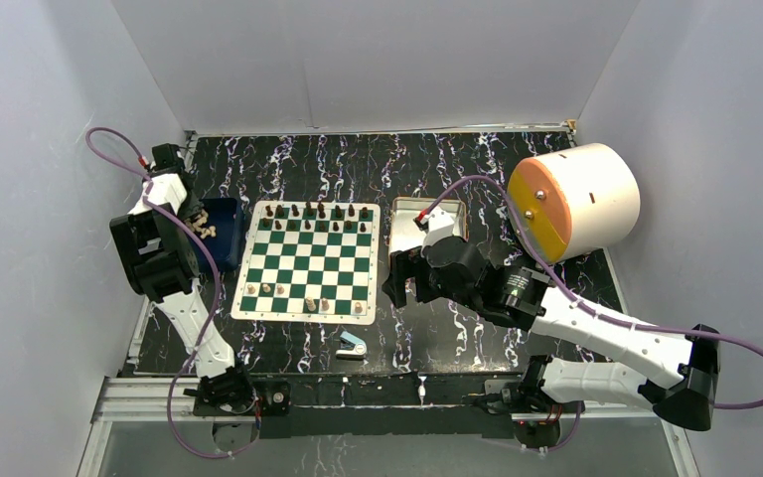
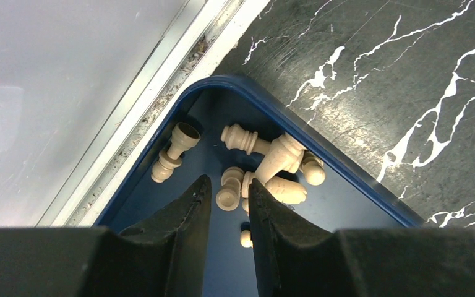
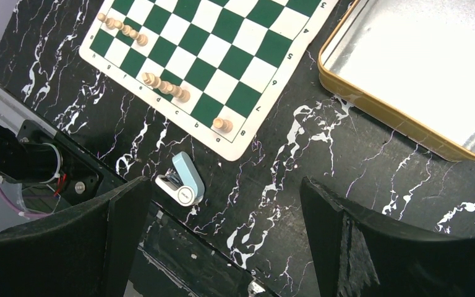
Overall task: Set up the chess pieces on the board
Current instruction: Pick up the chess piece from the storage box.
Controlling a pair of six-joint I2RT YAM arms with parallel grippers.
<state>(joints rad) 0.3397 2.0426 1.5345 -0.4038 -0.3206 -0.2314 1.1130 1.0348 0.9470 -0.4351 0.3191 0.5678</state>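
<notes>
The board [image 1: 308,260] lies mid-table, green and white, with dark chess pieces [image 1: 313,211] standing along its far row and pale ones [image 1: 308,303] along the near rows. More pale pieces [image 2: 278,167] lie tumbled in a dark blue tray [image 2: 346,204] left of the board. My left gripper [image 2: 229,181] hangs over that tray, jaws narrowly apart, with one lying piece [image 2: 230,192] just past the tips and nothing clasped. My right gripper [image 3: 222,185] stands wide open over bare table right of the board [image 3: 222,49], holding nothing.
A small blue-and-white stapler-like object [image 3: 182,179] lies near the board's front edge. A silver tin [image 3: 377,111] with a gold rim sits right of the board. A big white cylinder with an orange face [image 1: 576,199] stands far right. The wall runs close beside the tray.
</notes>
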